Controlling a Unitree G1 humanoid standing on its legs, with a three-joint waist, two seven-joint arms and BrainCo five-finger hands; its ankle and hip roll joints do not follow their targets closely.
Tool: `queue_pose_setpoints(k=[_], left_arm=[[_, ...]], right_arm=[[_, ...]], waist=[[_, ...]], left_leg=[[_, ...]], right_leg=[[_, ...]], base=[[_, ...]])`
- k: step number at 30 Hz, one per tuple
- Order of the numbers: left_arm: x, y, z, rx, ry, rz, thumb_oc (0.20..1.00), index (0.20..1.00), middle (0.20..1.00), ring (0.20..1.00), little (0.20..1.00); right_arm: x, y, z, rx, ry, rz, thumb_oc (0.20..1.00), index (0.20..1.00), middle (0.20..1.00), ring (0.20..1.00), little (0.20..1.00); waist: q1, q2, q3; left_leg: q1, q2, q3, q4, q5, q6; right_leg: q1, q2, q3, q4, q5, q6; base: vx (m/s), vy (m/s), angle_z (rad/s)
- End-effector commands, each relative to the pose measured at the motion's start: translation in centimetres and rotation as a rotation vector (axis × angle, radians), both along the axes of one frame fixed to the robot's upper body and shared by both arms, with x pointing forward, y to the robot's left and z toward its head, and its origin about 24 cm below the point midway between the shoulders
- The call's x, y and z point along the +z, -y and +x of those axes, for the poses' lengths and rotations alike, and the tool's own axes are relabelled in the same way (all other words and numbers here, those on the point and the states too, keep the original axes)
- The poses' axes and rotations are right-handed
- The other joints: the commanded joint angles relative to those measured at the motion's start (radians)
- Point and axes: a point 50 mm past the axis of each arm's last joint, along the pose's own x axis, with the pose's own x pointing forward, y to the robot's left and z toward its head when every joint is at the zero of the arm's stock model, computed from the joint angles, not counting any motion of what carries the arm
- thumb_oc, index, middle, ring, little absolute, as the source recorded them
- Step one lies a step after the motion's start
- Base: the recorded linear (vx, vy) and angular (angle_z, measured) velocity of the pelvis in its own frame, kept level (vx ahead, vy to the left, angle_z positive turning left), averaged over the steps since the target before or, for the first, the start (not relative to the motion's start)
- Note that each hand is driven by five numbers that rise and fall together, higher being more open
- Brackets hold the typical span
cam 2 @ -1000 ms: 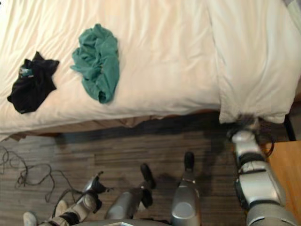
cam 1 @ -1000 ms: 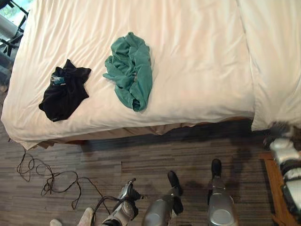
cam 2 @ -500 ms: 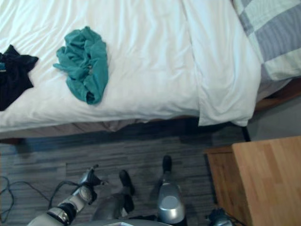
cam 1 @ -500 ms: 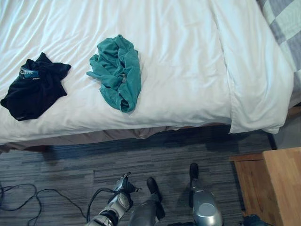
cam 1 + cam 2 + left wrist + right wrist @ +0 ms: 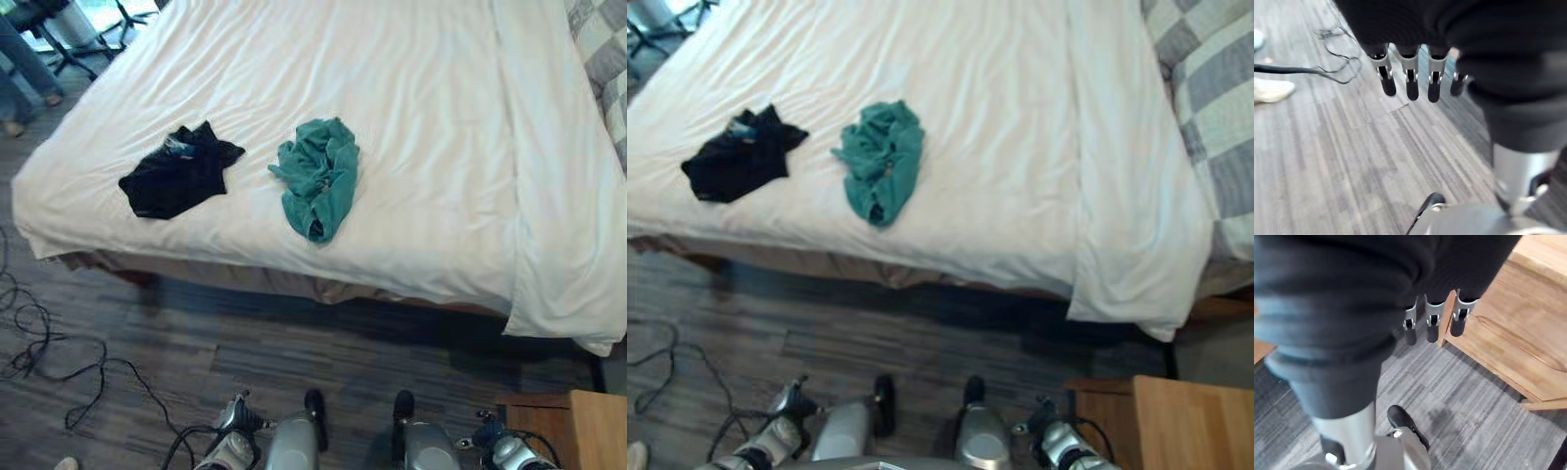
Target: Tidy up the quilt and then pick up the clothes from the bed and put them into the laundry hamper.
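Note:
A white quilt lies spread over the bed, and its right edge hangs down past the mattress side. On it lie a crumpled black garment toward the left and a bunched teal garment near the middle. Both hands hang low over the floor, well short of the bed. My left hand is at the lower left; its fingers are straight and hold nothing. My right hand is at the lower right beside a wooden nightstand; its fingers are straight and hold nothing.
A wooden nightstand stands at the lower right, close to my right hand. A checked grey-and-white pillow lies at the bed's right end. A person's legs and a black stand are beyond the bed's far left corner. A white shoe rests on the floor.
The camera has shifted, so the bed sits differently in the view. My right hand, which was at the quilt's hanging corner a second ago, has moved beside the nightstand. The garments have not moved.

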Motion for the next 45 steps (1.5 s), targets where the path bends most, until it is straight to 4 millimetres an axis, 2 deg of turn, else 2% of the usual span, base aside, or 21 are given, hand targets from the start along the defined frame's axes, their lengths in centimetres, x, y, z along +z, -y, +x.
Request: queue_pose_setpoints(k=[1, 3, 5, 9, 10, 11, 13, 15, 17, 19, 22, 24, 25, 28, 30, 31, 34, 36, 41, 43, 45], left_arm=[[0.8, -0.6, 1.5, 0.066, 0.075, 0.033, 1.000, 1.000, 1.000, 1.000, 1.000], [0.4, -1.3, 0.2, 0.088, 0.026, 0.058, 1.000, 1.000, 1.000, 1.000, 1.000], [0.1, -1.4, -0.6, 0.040, -0.020, 0.077, 1.000, 1.000, 1.000, 1.000, 1.000], [0.0, -1.8, -0.9, -0.035, -0.069, 0.097, 1.000, 1.000, 1.000, 1.000, 1.000], [0.3, -2.3, -0.5, -0.044, -0.059, 0.106, 1.000, 1.000, 1.000, 1.000, 1.000], [0.4, -2.6, -0.5, -0.040, -0.058, 0.112, 1.000, 1.000, 1.000, 1.000, 1.000], [0.6, -2.9, -0.3, -0.051, -0.061, 0.106, 1.000, 1.000, 1.000, 1.000, 1.000], [0.8, -3.0, 0.2, -0.085, -0.072, 0.113, 1.000, 1.000, 1.000, 1.000, 1.000], [0.8, -3.1, 0.4, -0.101, -0.082, 0.120, 1.000, 1.000, 1.000, 1.000, 1.000], [0.8, -3.0, 0.4, -0.108, -0.089, 0.119, 1.000, 1.000, 1.000, 1.000, 1.000], [0.4, -2.0, 0.2, -0.141, -0.098, 0.102, 1.000, 1.000, 1.000, 1.000, 1.000], [0.3, -1.3, 0.4, -0.137, -0.085, 0.076, 1.000, 1.000, 1.000, 1.000, 1.000], [0.8, -1.3, 1.5, -0.138, -0.043, 0.090, 1.000, 1.000, 1.000, 1.000, 1.000], [1.1, -0.6, 2.5, -0.182, -0.002, 0.100, 1.000, 1.000, 1.000, 1.000, 1.000], [1.9, 1.2, 4.9, -0.190, 0.114, 0.060, 1.000, 1.000, 1.000, 1.000, 1.000], [1.9, 1.3, 4.9, -0.190, 0.113, 0.060, 1.000, 1.000, 1.000, 1.000, 1.000], [2.1, 2.0, 5.4, -0.186, 0.140, 0.035, 1.000, 1.000, 1.000, 1.000, 1.000], [1.9, 2.7, 5.4, -0.253, 0.115, 0.036, 1.000, 1.000, 1.000, 1.000, 1.000], [2.5, 2.3, 6.2, -0.316, 0.124, 0.066, 1.000, 1.000, 1.000, 1.000, 1.000], [2.7, 1.1, 6.2, -0.286, 0.131, 0.083, 1.000, 1.000, 1.000, 1.000, 1.000], [2.3, -0.4, 4.9, -0.208, 0.093, 0.098, 1.000, 1.000, 1.000, 1.000, 1.000]], right_arm=[[0.6, 0.6, 0.9, -0.018, 0.067, -0.027, 1.000, 1.000, 1.000, 1.000, 1.000], [0.2, 1.1, -0.7, -0.055, 0.025, -0.030, 1.000, 1.000, 1.000, 1.000, 1.000], [-0.2, 2.0, -2.7, -0.092, -0.039, -0.045, 1.000, 1.000, 1.000, 1.000, 1.000], [-0.8, 1.9, -4.8, -0.138, -0.108, -0.034, 1.000, 1.000, 1.000, 1.000, 1.000], [-1.0, 1.0, -4.4, -0.120, -0.102, -0.011, 1.000, 1.000, 1.000, 1.000, 1.000], [-1.0, 0.5, -4.0, -0.114, -0.090, 0.006, 1.000, 1.000, 1.000, 1.000, 1.000], [-1.0, -0.5, -3.0, -0.102, -0.051, 0.039, 1.000, 1.000, 1.000, 1.000, 1.000], [-0.9, -1.5, -2.0, -0.090, -0.021, 0.066, 1.000, 1.000, 1.000, 1.000, 1.000], [-0.8, -1.9, -1.2, -0.050, 0.000, 0.067, 1.000, 1.000, 1.000, 1.000, 1.000], [-0.8, -2.1, -1.1, -0.019, -0.006, 0.066, 1.000, 1.000, 1.000, 1.000, 1.000], [-0.9, -0.6, -2.8, -0.019, -0.054, 0.031, 1.000, 1.000, 1.000, 1.000, 1.000], [-0.5, -0.2, -1.8, 0.023, -0.049, 0.002, 1.000, 1.000, 1.000, 1.000, 1.000], [-0.2, 0.6, -1.4, 0.052, -0.060, -0.061, 1.000, 1.000, 1.000, 1.000, 1.000], [0.1, 1.2, -0.9, 0.017, -0.034, -0.080, 1.000, 1.000, 1.000, 1.000, 1.000], [1.3, 0.1, 2.9, 0.010, 0.116, -0.044, 1.000, 1.000, 1.000, 1.000, 1.000], [1.3, 0.2, 2.9, 0.010, 0.116, -0.044, 1.000, 1.000, 1.000, 1.000, 1.000], [2.2, -0.8, 5.0, 0.067, 0.189, -0.024, 1.000, 1.000, 1.000, 1.000, 1.000], [2.2, -1.4, 5.4, 0.105, 0.191, -0.009, 1.000, 1.000, 1.000, 1.000, 1.000], [1.9, -3.5, 5.6, 0.132, 0.186, 0.045, 1.000, 1.000, 1.000, 1.000, 1.000], [2.1, -4.7, 6.3, 0.160, 0.210, 0.080, 1.000, 1.000, 1.000, 1.000, 1.000], [1.9, -4.7, 5.9, 0.149, 0.200, 0.085, 1.000, 1.000, 1.000, 1.000, 1.000]], waist=[[-0.026, -0.008, 0.039], [-0.055, 0.000, -0.003], [-0.064, 0.013, -0.044], [-0.068, -0.005, -0.072], [-0.073, -0.036, -0.066], [-0.074, -0.044, -0.064], [-0.093, -0.047, -0.053], [-0.127, -0.044, -0.033], [-0.142, -0.045, -0.022], [-0.145, -0.047, -0.017], [-0.186, -0.049, -0.017], [-0.184, -0.026, -0.008], [-0.148, -0.039, 0.021], [-0.136, -0.057, 0.033], [-0.145, -0.028, 0.007], [-0.143, -0.030, 0.009], [-0.118, 0.005, -0.024], [-0.110, 0.020, -0.055], [-0.101, -0.007, -0.063], [-0.073, -0.007, -0.056], [-0.073, -0.006, -0.053]], left_leg=[[0.045, 0.076, 0.047, -0.022, -0.129, 0.052], [0.106, 0.255, 0.133, -0.205, -0.005, 0.021], [0.141, 0.287, 0.187, -0.296, 0.038, -0.010], [0.128, 0.208, 0.161, -0.306, -0.007, -0.007], [0.145, 0.140, 0.166, -0.301, -0.055, 0.034], [0.154, 0.126, 0.177, -0.301, -0.071, 0.050], [0.173, 0.108, 0.196, -0.315, -0.085, 0.075], [0.193, 0.078, 0.202, -0.326, -0.102, 0.093], [0.225, 0.024, 0.208, -0.326, -0.140, 0.108], [0.252, -0.012, 0.201, -0.326, -0.173, 0.116], [0.297, -0.104, 0.118, -0.142, -0.350, 0.163], [0.229, -0.090, 0.122, 0.110, -0.286, 0.091], [0.120, -0.037, 0.127, 0.365, -0.161, 0.001], [0.028, 0.022, 0.142, 0.484, -0.169, 0.005], [0.067, 0.065, 0.128, 0.120, -0.236, 0.059], [0.074, 0.062, 0.131, 0.112, -0.233, 0.060], [0.116, 0.127, 0.015, -0.279, -0.087, 0.036], [0.136, 0.116, -0.079, -0.312, -0.102, 0.024], [0.189, 0.043, -0.013, -0.313, -0.145, 0.073], [0.211, 0.029, 0.032, -0.319, -0.158, 0.092], [0.226, 0.018, 0.054, -0.326, -0.164, 0.100]], right_leg=[[0.102, -0.052, 0.013, -0.151, -0.090, 0.137], [0.104, -0.128, -0.028, -0.148, -0.078, 0.188], [0.134, -0.157, -0.065, -0.153, -0.069, 0.222], [0.154, -0.250, -0.064, -0.100, 0.084, 0.243], [0.125, -0.309, -0.041, -0.033, 0.159, 0.240], [0.099, -0.309, -0.034, 0.009, 0.166, 0.226], [0.028, -0.213, 0.025, 0.095, 0.100, 0.196], [-0.035, -0.036, 0.059, 0.095, -0.033, 0.171], [-0.064, 0.060, 0.034, 0.047, -0.052, 0.155], [-0.091, 0.098, -0.005, 0.016, -0.043, 0.151], [-0.106, 0.138, -0.040, -0.021, -0.075, 0.097], [-0.066, 0.131, -0.034, -0.028, -0.081, 0.045], [0.019, 0.129, -0.021, -0.085, -0.083, 0.017], [0.071, 0.110, -0.006, -0.141, -0.076, 0.026], [0.074, 0.064, 0.072, -0.201, -0.058, 0.091], [0.076, 0.062, 0.075, -0.201, -0.058, 0.092], [0.070, 0.032, 0.156, -0.209, -0.065, 0.125], [0.088, -0.005, 0.190, -0.192, -0.074, 0.152], [0.021, -0.079, 0.203, -0.073, -0.011, 0.197], [-0.028, -0.107, 0.085, -0.024, 0.014, 0.187], [-0.037, -0.072, 0.036, 0.016, -0.016, 0.174]], base=[[0.06, 0.334, -0.02], [0.13, 0.564, 0.14], [0.28, 0.640, 0.59], [0.23, 0.547, 0.71], [0.17, 0.419, 0.23], [0.24, 0.529, 0.27], [0.20, 0.393, 0.08], [0.24, 0.421, 0.10], [0.23, 0.280, 0.06], [0.32, 0.247, 0.07], [0.55, 0.252, 0.58], [0.39, 0.116, 1.09], [0.32, 0.066, 0.19], [0.19, 0.139, -0.61], [0.29, 0.623, -0.78], [0.24, 0.583, -0.78], [0.24, 0.504, -0.97], [0.34, 0.630, -1.10], [0.14, 0.418, -0.56], [0.00, 0.257, -0.98], [0.07, 0.298, -1.02]])
